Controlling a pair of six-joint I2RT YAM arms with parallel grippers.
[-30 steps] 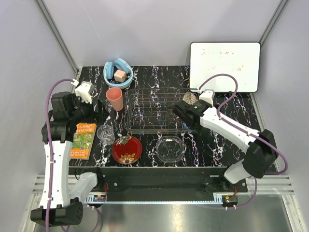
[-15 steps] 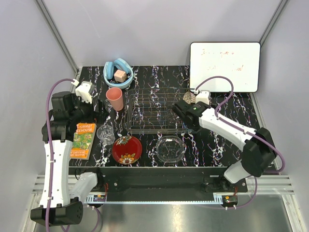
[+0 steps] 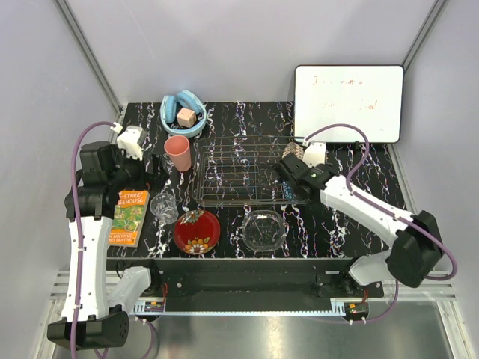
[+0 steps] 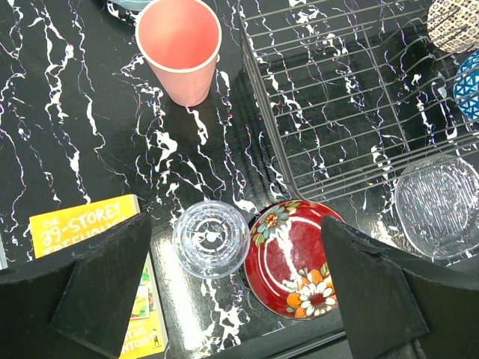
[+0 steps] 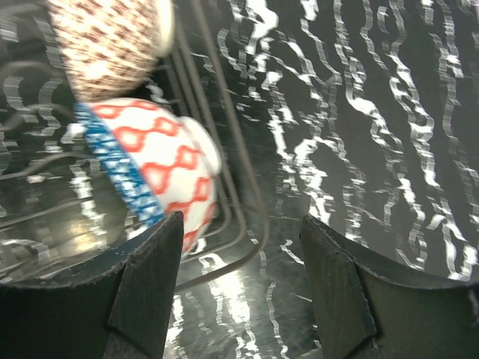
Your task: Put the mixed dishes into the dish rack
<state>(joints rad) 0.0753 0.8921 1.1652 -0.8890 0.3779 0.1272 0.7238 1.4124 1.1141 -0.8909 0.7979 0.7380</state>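
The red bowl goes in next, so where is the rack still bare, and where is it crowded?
The dish rack is bare across its left and middle, from the wall beside the salmon-pink cup to the blue patterned bowl. Its right end is crowded: that bowl and the pale speckled bowl sit there.

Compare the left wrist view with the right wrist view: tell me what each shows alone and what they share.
Left wrist only: the salmon-pink cup, clear tumbler, red floral bowl, clear glass bowl and yellow book, all outside the rack. Right wrist only: the right gripper, open, and the red-and-white outside of the blue patterned bowl. Both: the dish rack, with the blue patterned bowl and pale speckled bowl at its edge, and the black marbled table.
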